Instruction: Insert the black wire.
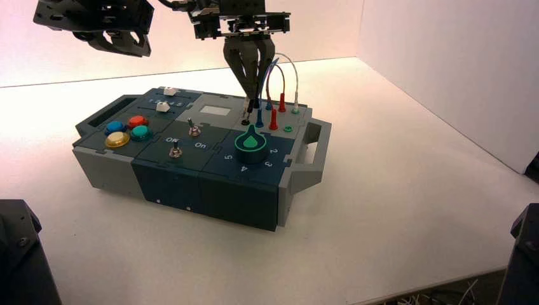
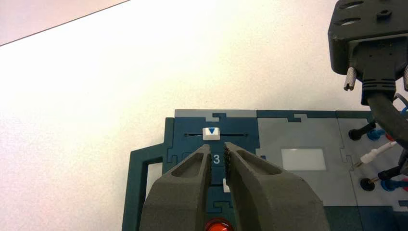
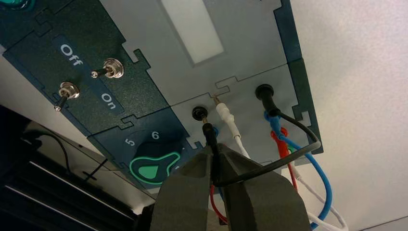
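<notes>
At the left of the scene, we find the left gripper [image 1: 124, 39] raised above the far left end of the box [image 1: 191, 175], apart from it. In its wrist view, the left gripper [image 2: 219, 156] hangs over the slider section with its fingers [image 2: 185, 185] drawn nearly together and nothing between them; the white slider cap [image 2: 210, 133] with a blue triangle lies just past the tips.

Moving right along the box, we see four round buttons [image 1: 127, 131] in blue, red, yellow and green, then two toggle switches [image 1: 184, 141] beside the "Off" and "On" lettering, then the green knob [image 1: 251, 142].

Behind the knob, the right gripper [image 1: 252, 95] points steeply down over the socket panel. In its wrist view, the right gripper [image 3: 217, 156] is clamped on the black wire [image 3: 269, 161], just behind its slim black plug [image 3: 209, 131]. The plug's metal tip sits at the rim of a black socket [image 3: 198, 112]; we cannot tell whether it has entered. The wire's other end sits in a second black socket [image 3: 263, 91].
</notes>
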